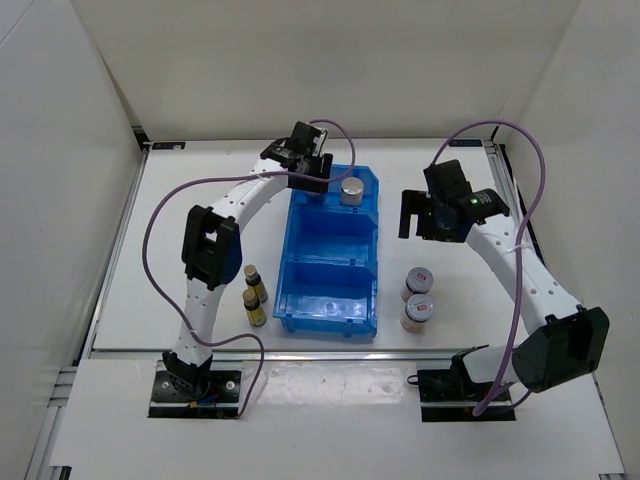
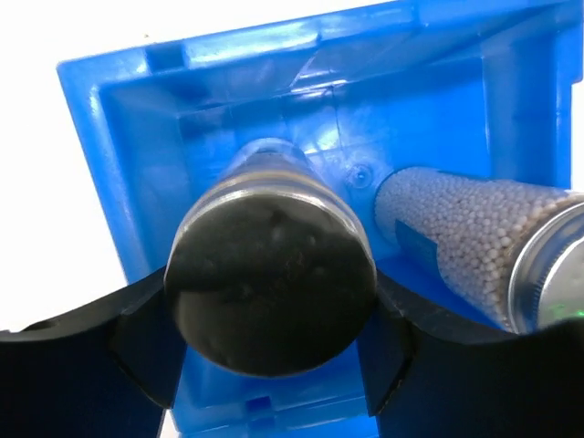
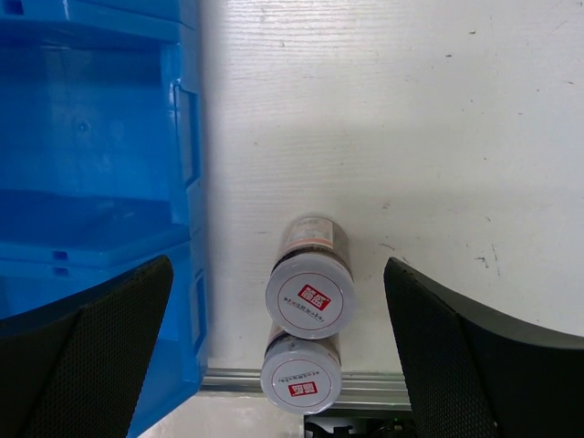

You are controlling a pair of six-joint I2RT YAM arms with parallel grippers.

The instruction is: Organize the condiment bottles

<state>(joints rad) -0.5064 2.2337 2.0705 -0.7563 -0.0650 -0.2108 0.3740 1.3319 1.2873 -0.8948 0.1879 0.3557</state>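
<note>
Left wrist view: silver-topped cylinder point(image 2: 269, 274) in left gripper point(image 2: 274, 360), jaws opening around cap, inside far compartment of blue bin point(image 2: 137, 155); second cylinder point(image 2: 465, 237) just beside. Right gripper point(image 3: 283, 351) wide open above two white jars point(image 3: 310, 297).

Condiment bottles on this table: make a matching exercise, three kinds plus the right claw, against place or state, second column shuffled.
1. amber bottles
2. red-marked white jars
3. free-standing silver-topped cylinder
4. right claw

A. open, holding nothing
B. on the table, left of the bin
C. in the bin's far compartment
D. on the table, right of the bin

Pairs: 1-B, 2-D, 3-C, 4-A
</note>
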